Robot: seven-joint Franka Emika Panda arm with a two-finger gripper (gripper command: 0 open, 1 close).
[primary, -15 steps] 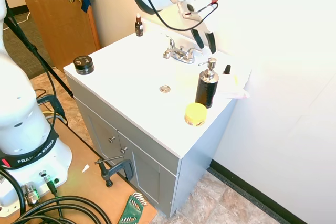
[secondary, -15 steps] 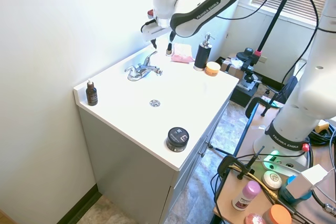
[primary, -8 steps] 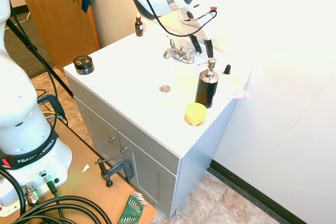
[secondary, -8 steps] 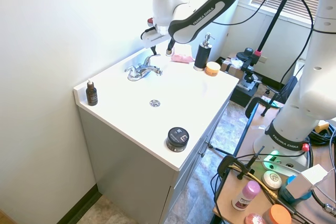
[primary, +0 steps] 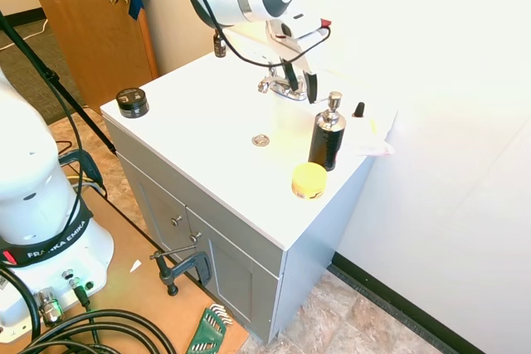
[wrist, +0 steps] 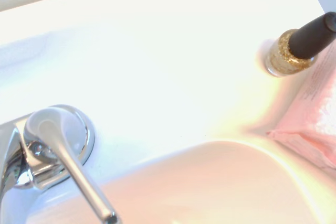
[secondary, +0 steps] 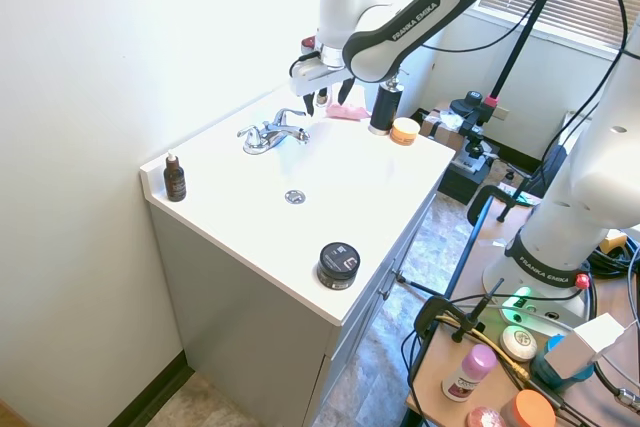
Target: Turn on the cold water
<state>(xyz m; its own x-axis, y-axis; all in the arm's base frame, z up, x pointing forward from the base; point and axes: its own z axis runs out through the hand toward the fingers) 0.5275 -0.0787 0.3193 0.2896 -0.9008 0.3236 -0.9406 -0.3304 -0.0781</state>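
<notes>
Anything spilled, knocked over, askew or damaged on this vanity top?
Nothing stands out. The black pump bottle, yellow round container, black round jar and small brown dropper bottle all stand upright, and the white counter shows no spill. The open claw hangs over the chrome two-handled tap.

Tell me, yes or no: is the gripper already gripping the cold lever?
No. The gripper hangs open above and beside the cold lever, with bare counter visible between the two in the second exterior view.
</notes>
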